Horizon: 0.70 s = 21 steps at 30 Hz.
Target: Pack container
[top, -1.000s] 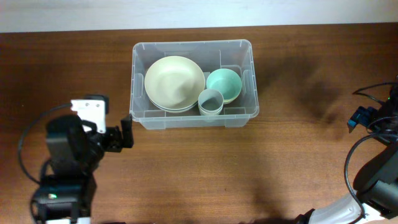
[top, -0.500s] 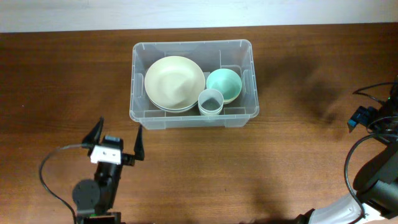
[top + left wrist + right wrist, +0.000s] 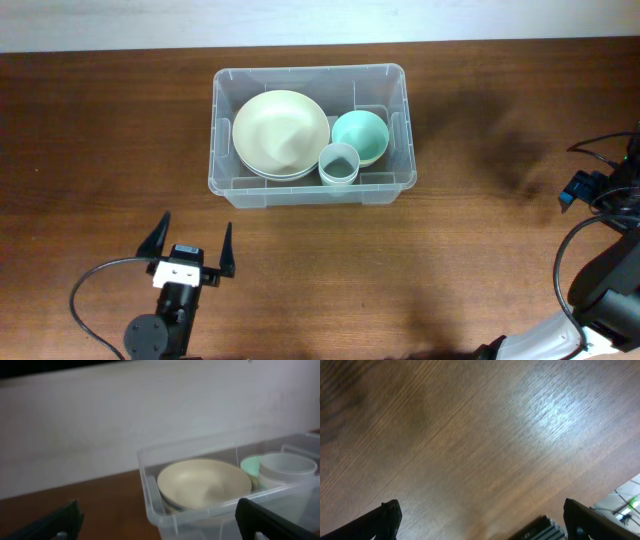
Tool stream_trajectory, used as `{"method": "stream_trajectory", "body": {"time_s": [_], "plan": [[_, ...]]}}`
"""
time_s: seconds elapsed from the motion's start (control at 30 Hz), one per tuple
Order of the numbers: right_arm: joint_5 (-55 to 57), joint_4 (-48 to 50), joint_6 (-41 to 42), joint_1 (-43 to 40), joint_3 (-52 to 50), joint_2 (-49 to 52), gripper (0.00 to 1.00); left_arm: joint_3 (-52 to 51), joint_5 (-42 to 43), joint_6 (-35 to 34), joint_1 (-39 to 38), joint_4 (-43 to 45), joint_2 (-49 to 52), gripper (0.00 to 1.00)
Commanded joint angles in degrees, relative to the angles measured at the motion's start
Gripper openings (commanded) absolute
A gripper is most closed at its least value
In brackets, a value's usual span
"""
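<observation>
The container [image 3: 310,70] sits far-ctr on the bench [image 3: 450,270], long sides parallel w/ the far bench edge. A narrow strip of bare wood lies btwn its back rim and the white wall [image 3: 300,20].

Inside, the big cream bowl [image 3: 281,132] fills the left half and comes close to the back, left and front walls. The mint bowl [image 3: 360,135] is in the right half, toward the back. A small grey-blue cup [image 3: 339,163] stands by the front wall, tucked btwn the two bowls; touching them or just beside, can't tell. Little room left in there: bare base shows only at the right-front corner and behind the mint bowl.

L claw [image 3: 196,222] is on the near side of the bench, off the container's near-left corner. Fingers are spread wide, holding nothing, tips aimed at the container w/ a band of bare wood btwn tips and front wall. In the left wrist view that corner stands ahead, right of ctr. A black cable [image 3: 85,300] loops out to the left of the arm.

R claw [image 3: 480,505] is at the far right of the bench, well apart from the container. It's wide too, w/ wood grain and a black ribbed object btwn the fingers. The bench edge cuts the lower-right corner of the right wrist view, floor tiles [image 3: 630,502] beyond. Open wood runs across the near half and btwn the container's right wall and the R arm [image 3: 600,280].
</observation>
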Motion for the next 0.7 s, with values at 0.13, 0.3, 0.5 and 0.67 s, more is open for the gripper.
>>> {"method": "stream_trajectory", "body": {"time_s": [0.13, 0.3, 0.5, 0.67], "plan": [[0.5, -0.02, 0.17, -0.26, 0.57, -1.05, 0.99, -0.09, -1.27, 1.25, -0.44, -5.22, -4.2, 1.0], [0.5, -0.02, 0.17, -0.26, 0.57, -1.05, 0.99, -0.09, -3.02, 1.2, -1.49, -12.55, -4.2, 1.0], [0.52, -0.02, 0.17, -0.26, 0.57, -1.05, 0.99, -0.09, -3.21, 1.18, -1.49, -12.55, -4.2, 1.0], [0.5, -0.02, 0.17, -0.26, 0.57, -1.05, 0.99, -0.09, -3.02, 1.18, -1.49, -12.48, -4.17, 1.0]]}}
